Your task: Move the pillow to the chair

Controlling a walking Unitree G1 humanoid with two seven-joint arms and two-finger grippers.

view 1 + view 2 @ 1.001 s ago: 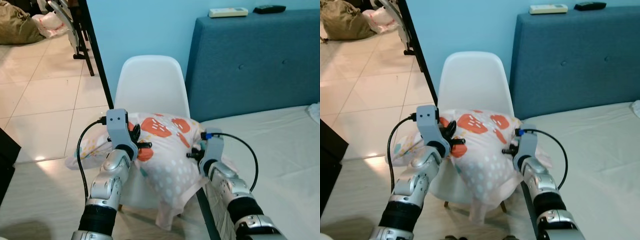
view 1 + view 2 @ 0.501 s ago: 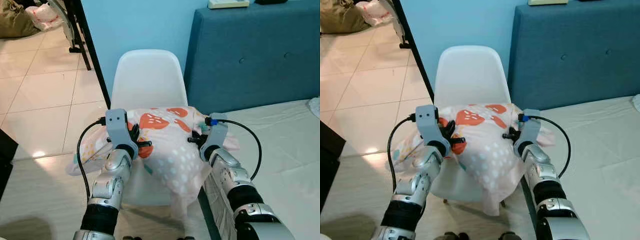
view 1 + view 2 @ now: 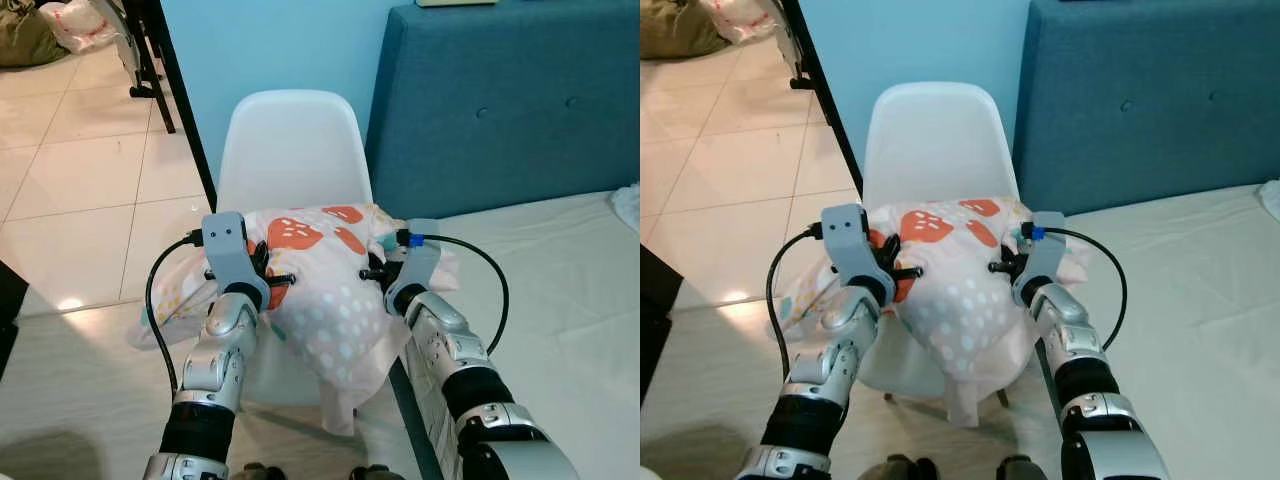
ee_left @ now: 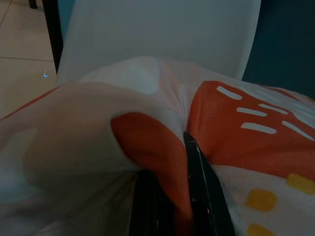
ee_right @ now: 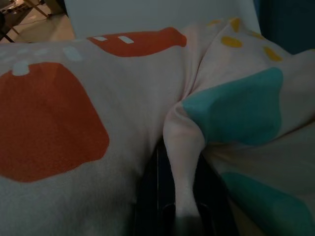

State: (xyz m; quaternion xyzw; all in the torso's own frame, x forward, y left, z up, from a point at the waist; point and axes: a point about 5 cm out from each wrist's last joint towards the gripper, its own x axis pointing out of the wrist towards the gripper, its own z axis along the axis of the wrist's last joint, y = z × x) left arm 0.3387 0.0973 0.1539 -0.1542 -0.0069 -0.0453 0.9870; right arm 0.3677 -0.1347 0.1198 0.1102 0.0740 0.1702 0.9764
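A pink pillow point(image 3: 325, 280) printed with orange strawberries and white dots hangs between my two grippers over the seat of a white plastic chair point(image 3: 290, 150). My left gripper point(image 3: 262, 278) is shut on the pillow's left side, with the fabric pinched between its black fingers point(image 4: 199, 177). On the right side my right gripper point(image 3: 375, 270) is shut on a fold of the pillow point(image 5: 182, 147). The pillow's lower corner droops past the front of the seat. The seat itself is partly hidden under the pillow.
A bed with a white sheet point(image 3: 540, 300) and a blue padded headboard point(image 3: 500, 110) stands to the right of the chair. A light blue wall point(image 3: 280, 45) is behind it. A black frame leg point(image 3: 185, 110) runs down left of the chair on the tiled floor point(image 3: 70, 200).
The camera has tilted and drawn closer to the chair. Both grippers have kept the pillow over the seat, still shut on it.
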